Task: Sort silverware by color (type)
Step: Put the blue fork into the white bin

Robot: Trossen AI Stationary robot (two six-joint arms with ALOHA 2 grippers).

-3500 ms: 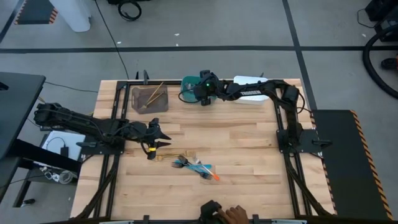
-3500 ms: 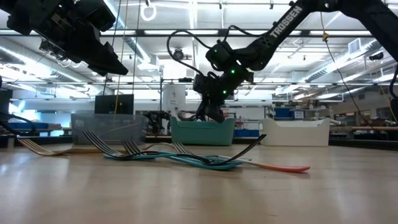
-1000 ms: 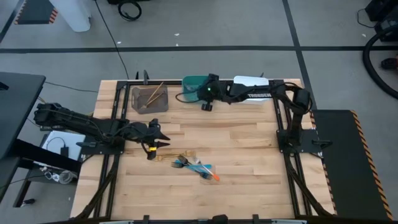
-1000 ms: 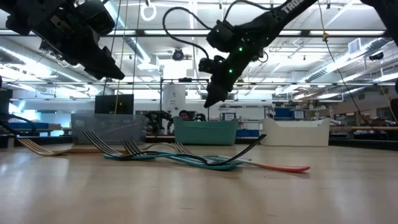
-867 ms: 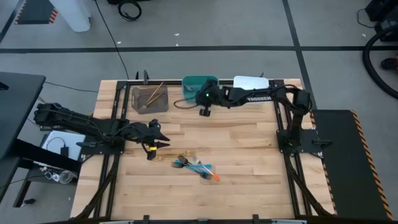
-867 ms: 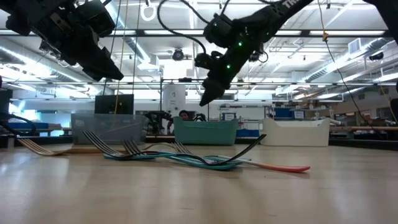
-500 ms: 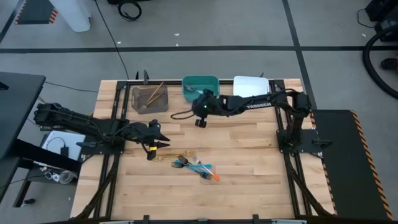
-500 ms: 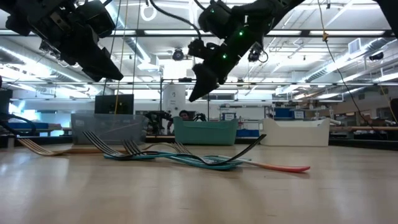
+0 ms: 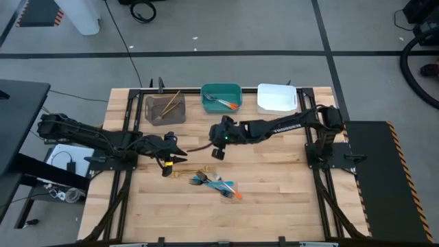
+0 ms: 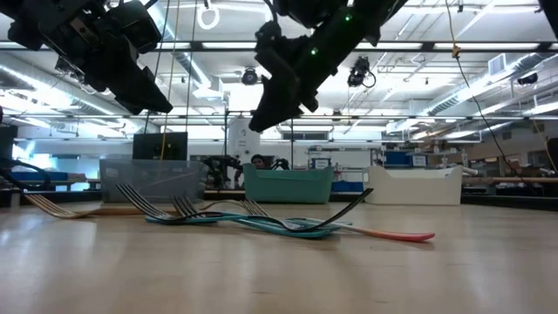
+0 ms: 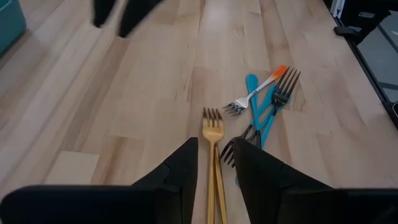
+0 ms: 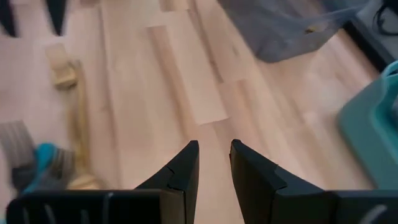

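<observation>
Left wrist view looks past the left claw (image 11: 216, 163), whose two fingers stand a little apart with nothing between them, at a slant down toward a gold fork (image 11: 213, 155) lying flat well below the tips, tines pointing away. Just beyond and to one side of it the remaining silverware lies tangled: dark forks (image 11: 281, 93), teal handles and one orange-handled fork (image 11: 258, 92) crossing one another. I judge these pieces light, stiff, thin and slippery against the bench (image 9: 274, 185), so a pinch across the narrow handle near its middle, on a piece free of the tangle, looks safest. The right claw (image 12: 214, 163), also slightly parted and empty, hangs above bare wood between that pile and the teal bin (image 9: 221, 98), which already holds cutlery.
</observation>
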